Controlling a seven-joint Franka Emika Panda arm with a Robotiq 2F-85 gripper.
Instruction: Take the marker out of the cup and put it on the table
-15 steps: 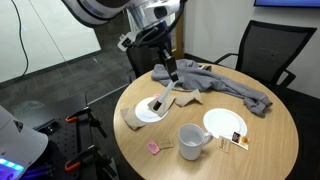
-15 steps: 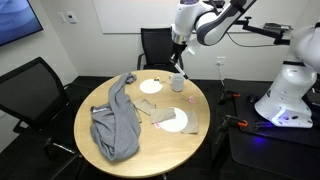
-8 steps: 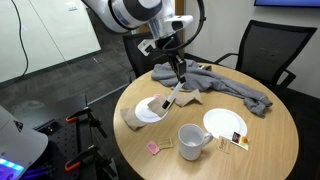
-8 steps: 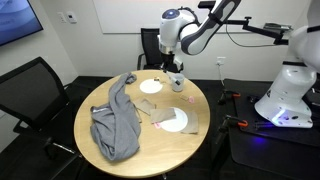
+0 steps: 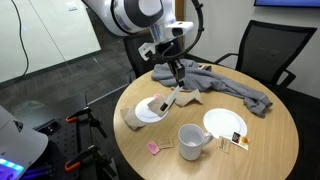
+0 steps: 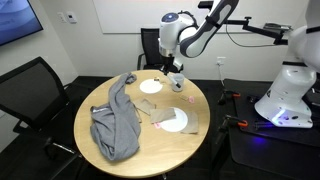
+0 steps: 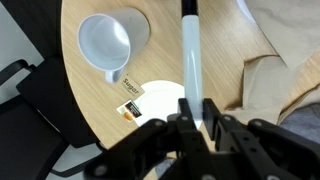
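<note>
Since a second ago your arm is swinging rightward in frame, the pincer [image 7: 197, 118] clamping the marker [image 7: 188, 55] clear of the cup [image 7: 105, 40]; you're nearing set-down on the surface [image 7: 222, 70].

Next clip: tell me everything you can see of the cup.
The cup is a white mug, ceramic by its look, with a pale smooth inside and one side handle. It stands upright on the wooden table, mouth up; the wrist view shows it empty. A white plate lies close beside it; whether they touch is unclear.
</note>
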